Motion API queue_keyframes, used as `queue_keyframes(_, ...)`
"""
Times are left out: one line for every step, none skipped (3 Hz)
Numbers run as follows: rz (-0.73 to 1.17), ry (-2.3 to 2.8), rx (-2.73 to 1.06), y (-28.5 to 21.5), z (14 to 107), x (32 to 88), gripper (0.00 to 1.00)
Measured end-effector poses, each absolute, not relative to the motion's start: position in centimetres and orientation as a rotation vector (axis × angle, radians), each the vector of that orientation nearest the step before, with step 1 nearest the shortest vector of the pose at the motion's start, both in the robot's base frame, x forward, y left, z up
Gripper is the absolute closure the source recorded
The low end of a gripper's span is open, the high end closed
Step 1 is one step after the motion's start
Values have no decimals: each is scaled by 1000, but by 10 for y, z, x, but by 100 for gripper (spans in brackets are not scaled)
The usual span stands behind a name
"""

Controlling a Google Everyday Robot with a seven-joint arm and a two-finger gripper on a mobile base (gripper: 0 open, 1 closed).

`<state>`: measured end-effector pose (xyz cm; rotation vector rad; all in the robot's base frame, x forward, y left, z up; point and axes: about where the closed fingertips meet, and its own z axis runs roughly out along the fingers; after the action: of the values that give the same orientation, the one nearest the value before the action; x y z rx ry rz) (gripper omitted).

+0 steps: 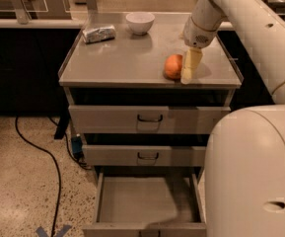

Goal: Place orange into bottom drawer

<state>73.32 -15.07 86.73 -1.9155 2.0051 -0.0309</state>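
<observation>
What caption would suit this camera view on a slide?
Claw beside the orange on the cabinet top, bottom drawer open below.

On the grey cabinet top (pixel 122 65), a white bowl (pixel 140 22) sits at 12 o'clock and a crumpled foil packet (pixel 99 33) at 10 o'clock, near each other but apart. The gripper (pixel 191 67) hangs over the 4 o'clock edge. Two upper drawers (pixel 112 120) carry dark wire handles (pixel 149 118). A black cable (pixel 53 162) crosses the speckled floor (pixel 14 191) at the cabinet's 8 o'clock.

orange (pixel 172 66) on cabinet top (pixel 122 58), beside gripper (pixel 187 77); bottom drawer (pixel 147 206) open.
</observation>
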Motion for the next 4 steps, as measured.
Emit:
queue_keyframes(25, 1936, -1957, -128, 869, 733, 0)
queue_keyframes(21, 1942, -1954, -128, 866, 736, 0)
queue_keyframes(42, 1966, -1941, -129, 853, 738, 0)
queue_keyframes(69, 1989, -1936, -131, 840, 737, 0)
